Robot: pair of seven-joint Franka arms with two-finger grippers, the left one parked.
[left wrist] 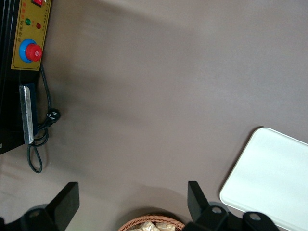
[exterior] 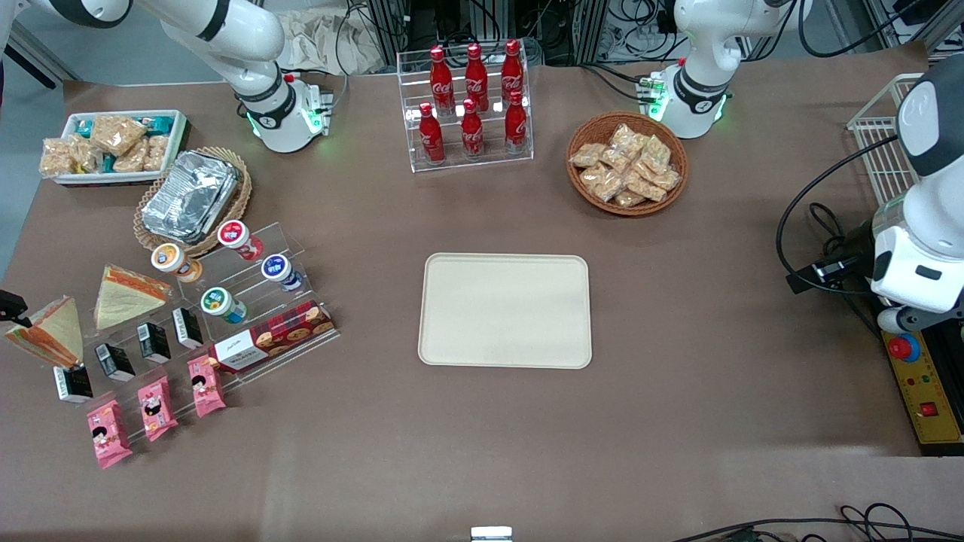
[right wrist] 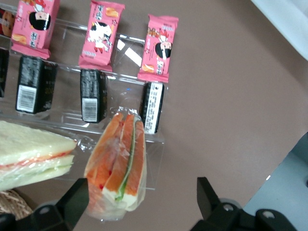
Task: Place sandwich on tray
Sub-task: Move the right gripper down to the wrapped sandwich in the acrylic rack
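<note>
The sandwich (exterior: 51,331) is a clear-wrapped wedge with orange-red, white and green layers. It leans on the clear acrylic display stand (exterior: 248,301) at the working arm's end of the table. In the right wrist view the sandwich (right wrist: 120,163) lies between my open fingers, close to one fingertip (right wrist: 77,197) and apart from the other. My gripper (right wrist: 142,199) holds nothing; in the front view only a black part of the gripper (exterior: 12,307) shows, just above the sandwich. The cream tray (exterior: 504,310) lies bare mid-table, and it also shows in the left wrist view (left wrist: 274,183).
A similar pale wedge (exterior: 124,293) stands beside the sandwich. On the stand are black cartons (right wrist: 91,94), pink snack packets (right wrist: 159,48), yogurt cups (exterior: 226,305) and a biscuit box (exterior: 275,339). A foil container (exterior: 192,194), white snack bin (exterior: 113,143), cola rack (exterior: 471,105) and snack basket (exterior: 626,162) stand farther from the camera.
</note>
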